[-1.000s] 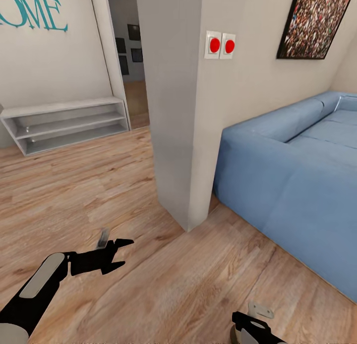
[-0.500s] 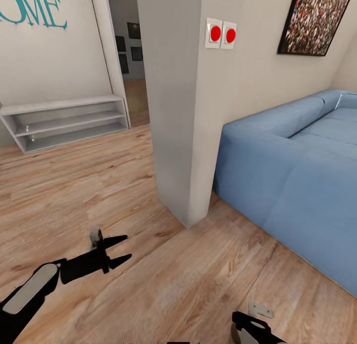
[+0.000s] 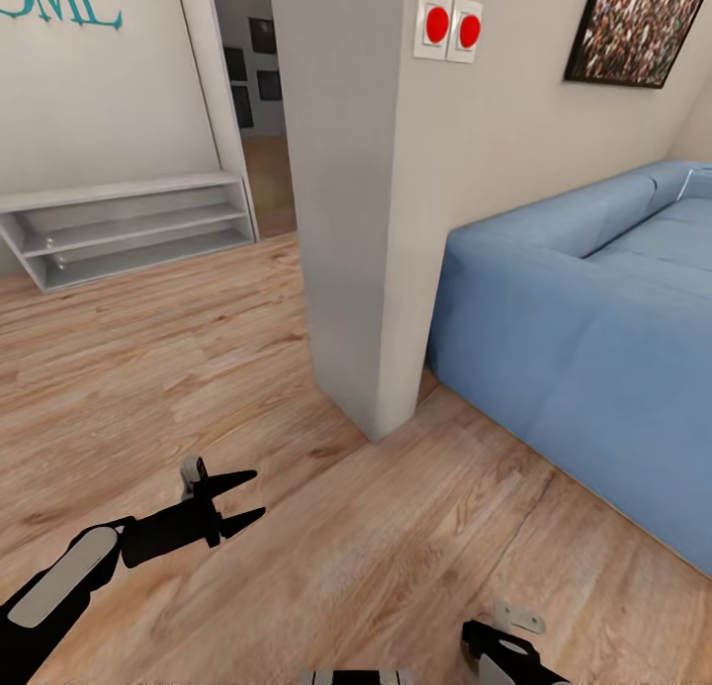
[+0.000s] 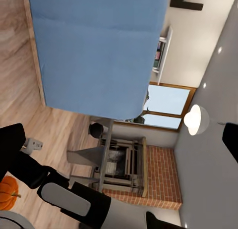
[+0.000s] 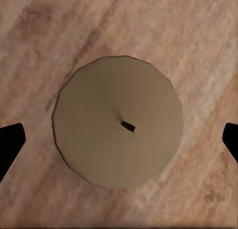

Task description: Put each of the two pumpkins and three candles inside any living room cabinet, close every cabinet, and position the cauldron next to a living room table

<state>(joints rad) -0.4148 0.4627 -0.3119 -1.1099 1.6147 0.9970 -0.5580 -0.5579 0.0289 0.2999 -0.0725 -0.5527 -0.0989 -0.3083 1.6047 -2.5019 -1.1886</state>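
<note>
A round tan candle (image 5: 99,154) with a short dark wick stands on the wood floor, seen from straight above in the right wrist view. My right gripper (image 5: 119,137) hangs over it, open, one black fingertip on each side and both clear of the wax. An orange pumpkin (image 4: 7,193) lies on the floor close to my right arm (image 4: 69,201). In the head view my left gripper (image 3: 240,500) is open and empty, low over the floor at the left. The right gripper (image 3: 502,653) is cut off by that view's bottom edge. The cabinet is out of view.
A grey wall corner (image 3: 356,220) with two red switches (image 3: 451,26) stands ahead. A blue sofa (image 3: 593,339) runs along the right. White open shelving (image 3: 129,230) sits against the left wall beside a doorway. A brick fireplace (image 4: 148,177) lies beyond the sofa.
The whole head picture has shifted upward, so the camera has moved. My left gripper turned a second ago and has since kept its place in the head view. The right gripper has stayed put in that view.
</note>
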